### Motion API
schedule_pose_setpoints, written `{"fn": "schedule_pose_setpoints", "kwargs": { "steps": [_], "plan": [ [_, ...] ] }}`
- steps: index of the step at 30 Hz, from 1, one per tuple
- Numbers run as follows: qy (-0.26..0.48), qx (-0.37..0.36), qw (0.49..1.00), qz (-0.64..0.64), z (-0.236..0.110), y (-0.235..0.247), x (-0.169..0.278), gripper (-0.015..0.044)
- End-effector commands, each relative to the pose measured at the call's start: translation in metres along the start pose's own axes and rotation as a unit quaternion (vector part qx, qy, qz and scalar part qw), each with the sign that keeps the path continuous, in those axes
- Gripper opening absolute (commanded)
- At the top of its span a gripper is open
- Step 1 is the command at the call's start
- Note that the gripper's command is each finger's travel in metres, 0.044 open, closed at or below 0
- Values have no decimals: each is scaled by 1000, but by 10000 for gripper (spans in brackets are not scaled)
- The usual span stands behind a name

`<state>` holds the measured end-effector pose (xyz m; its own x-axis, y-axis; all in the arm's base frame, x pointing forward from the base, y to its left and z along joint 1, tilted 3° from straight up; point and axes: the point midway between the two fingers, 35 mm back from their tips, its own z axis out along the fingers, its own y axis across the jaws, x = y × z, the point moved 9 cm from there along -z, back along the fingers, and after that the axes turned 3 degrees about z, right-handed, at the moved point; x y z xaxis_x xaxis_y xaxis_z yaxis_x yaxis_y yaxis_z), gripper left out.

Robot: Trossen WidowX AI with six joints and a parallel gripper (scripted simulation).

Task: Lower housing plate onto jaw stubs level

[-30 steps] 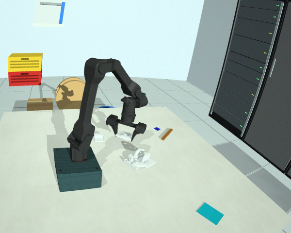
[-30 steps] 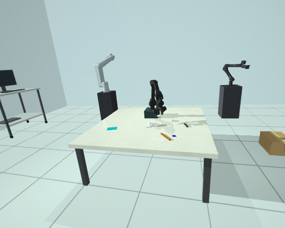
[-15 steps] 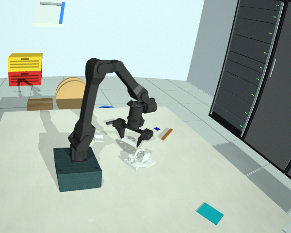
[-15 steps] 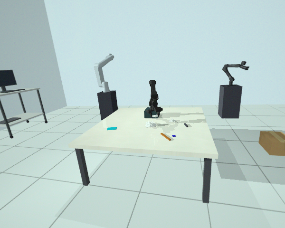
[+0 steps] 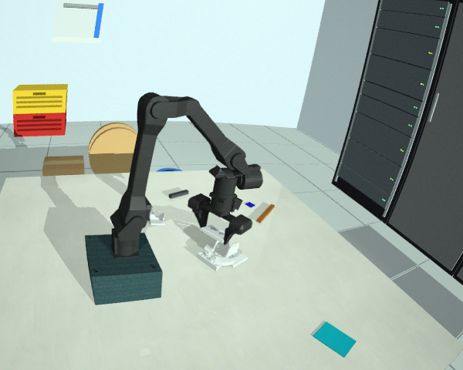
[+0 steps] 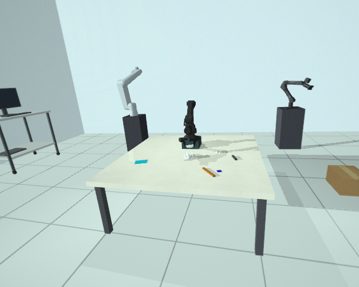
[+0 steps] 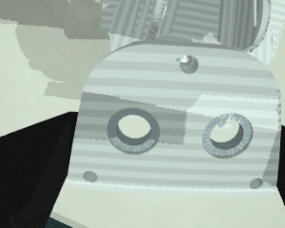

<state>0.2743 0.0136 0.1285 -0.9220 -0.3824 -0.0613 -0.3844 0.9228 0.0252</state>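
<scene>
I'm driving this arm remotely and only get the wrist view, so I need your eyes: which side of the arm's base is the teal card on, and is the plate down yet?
Observer: The teal card lies beyond the base block's right-hand side in the top view. The housing plate is in the gripper, above the table.
Operator: Anything long lying about?
Observer: Yes, an orange bar, near a small blue square.
</scene>
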Motion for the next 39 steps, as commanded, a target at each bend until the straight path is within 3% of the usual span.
{"fn": "schedule_pose_setpoints", "kwargs": {
  "steps": [1, 39],
  "plan": [
    [-5, -1, 1000, 25, -2, -10, 6, 351],
    [-5, -1, 999, 51, -2, -11, 14, 351]
  ]
}}
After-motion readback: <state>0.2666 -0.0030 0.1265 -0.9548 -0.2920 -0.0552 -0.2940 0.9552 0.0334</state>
